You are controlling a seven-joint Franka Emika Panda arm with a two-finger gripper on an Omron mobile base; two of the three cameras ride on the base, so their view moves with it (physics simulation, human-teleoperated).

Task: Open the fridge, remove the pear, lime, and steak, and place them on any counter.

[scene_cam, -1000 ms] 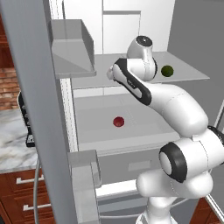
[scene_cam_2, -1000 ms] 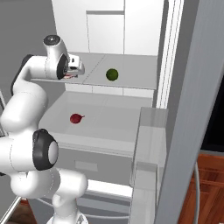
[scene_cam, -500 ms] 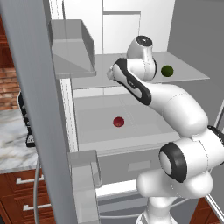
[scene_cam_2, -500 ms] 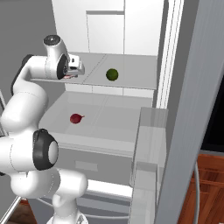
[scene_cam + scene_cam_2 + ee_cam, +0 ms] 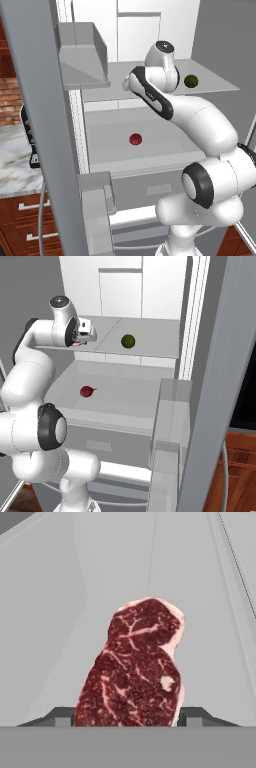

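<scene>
Steak (image 5: 135,672) fills gripper (image 5: 130,714) gap (fingertips flanking).

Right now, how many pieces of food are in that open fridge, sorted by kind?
Fruit: 2, the lime on the upper shelf and the pear on the shelf below.
Meat: 1, the steak, lying between the tool's fingertips.
Total: 3

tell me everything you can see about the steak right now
The steak is a flat, irregular oval slab of dark red meat with pale marbling and a light fatty rim. It lies on a white fridge shelf, its near end between the two dark tips of the pincer, which flank it on both sides. Whether they already press it can't be told.
</scene>
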